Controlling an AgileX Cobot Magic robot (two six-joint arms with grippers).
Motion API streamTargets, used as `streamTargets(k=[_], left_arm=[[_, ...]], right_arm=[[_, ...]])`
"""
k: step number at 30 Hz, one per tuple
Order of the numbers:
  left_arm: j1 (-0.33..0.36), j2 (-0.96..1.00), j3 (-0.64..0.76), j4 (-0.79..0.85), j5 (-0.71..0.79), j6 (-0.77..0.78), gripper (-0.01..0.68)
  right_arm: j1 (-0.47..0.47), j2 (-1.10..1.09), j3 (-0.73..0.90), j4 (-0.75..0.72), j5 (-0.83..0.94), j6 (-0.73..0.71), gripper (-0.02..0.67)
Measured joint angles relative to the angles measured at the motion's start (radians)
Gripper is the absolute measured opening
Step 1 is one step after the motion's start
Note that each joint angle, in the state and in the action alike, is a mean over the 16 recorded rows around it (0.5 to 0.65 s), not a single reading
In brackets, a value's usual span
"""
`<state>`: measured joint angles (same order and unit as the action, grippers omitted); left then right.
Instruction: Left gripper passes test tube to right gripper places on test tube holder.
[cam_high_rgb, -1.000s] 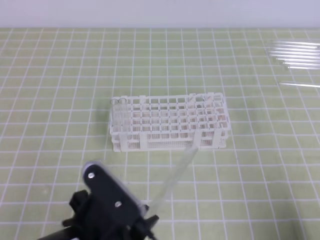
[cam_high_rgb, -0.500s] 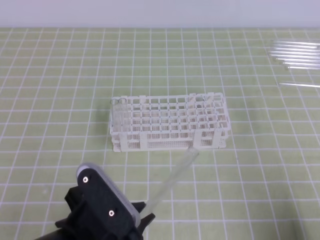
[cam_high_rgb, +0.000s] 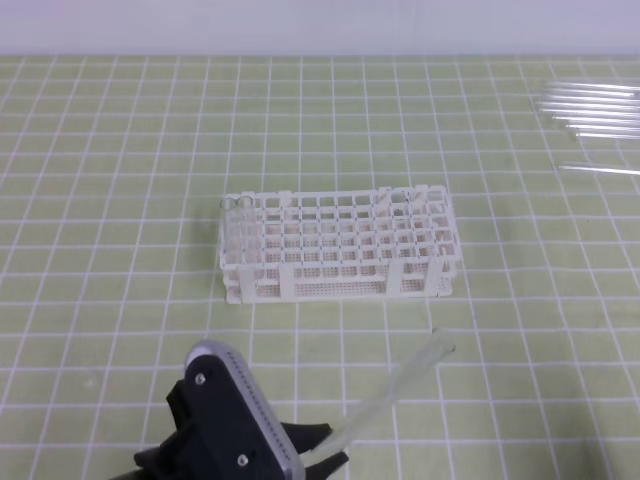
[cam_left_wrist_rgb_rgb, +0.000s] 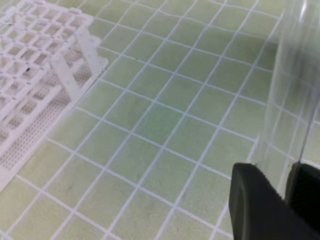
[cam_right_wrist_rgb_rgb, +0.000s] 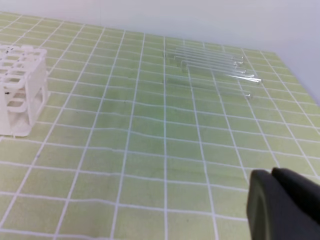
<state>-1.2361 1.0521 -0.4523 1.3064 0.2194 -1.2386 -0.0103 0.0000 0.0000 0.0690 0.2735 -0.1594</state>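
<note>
The left gripper (cam_high_rgb: 325, 445) pinches the test tube (cam_high_rgb: 400, 385) by its lower end at the bottom edge of the overhead view, the tube slanting up toward two o'clock, clear of the test tube holder (cam_high_rgb: 340, 245) at twelve. The right gripper (cam_right_wrist_rgb_rgb: 280, 200), jaws pressed together and empty, waits off toward three o'clock; the tube's free end points roughly its way.
</note>
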Motion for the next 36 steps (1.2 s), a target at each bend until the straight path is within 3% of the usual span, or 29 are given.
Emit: streamTargets(k=[6,17,20,23,30,36], left_arm=[[0.0,0.002,0.0,0.005,-0.012,-0.026,0.074],[0.0,0.073,0.0,0.028,0.008,-0.062,0.074],[0.0,0.111,0.0,0.035,0.005,-0.079,0.08],[0.0,0.148,0.0,0.042,-0.007,-0.1,0.083],[0.0,0.201,-0.001,0.077,-0.049,-0.174,0.087],[0.0,0.209,-0.002,0.129,-0.076,-0.251,0.08]], right_arm=[[0.0,0.0,0.0,0.196,-0.054,-0.001,-0.018],[0.0,0.0,0.0,1.036,-0.332,-0.002,-0.018],[0.0,0.0,0.0,1.205,-0.397,-0.002,-0.018],[0.0,0.0,0.0,1.274,-0.408,-0.003,-0.018],[0.0,0.0,0.0,1.25,-0.243,-0.037,-0.018],[0.0,0.0,-0.003,1.32,0.022,-0.268,-0.018]])
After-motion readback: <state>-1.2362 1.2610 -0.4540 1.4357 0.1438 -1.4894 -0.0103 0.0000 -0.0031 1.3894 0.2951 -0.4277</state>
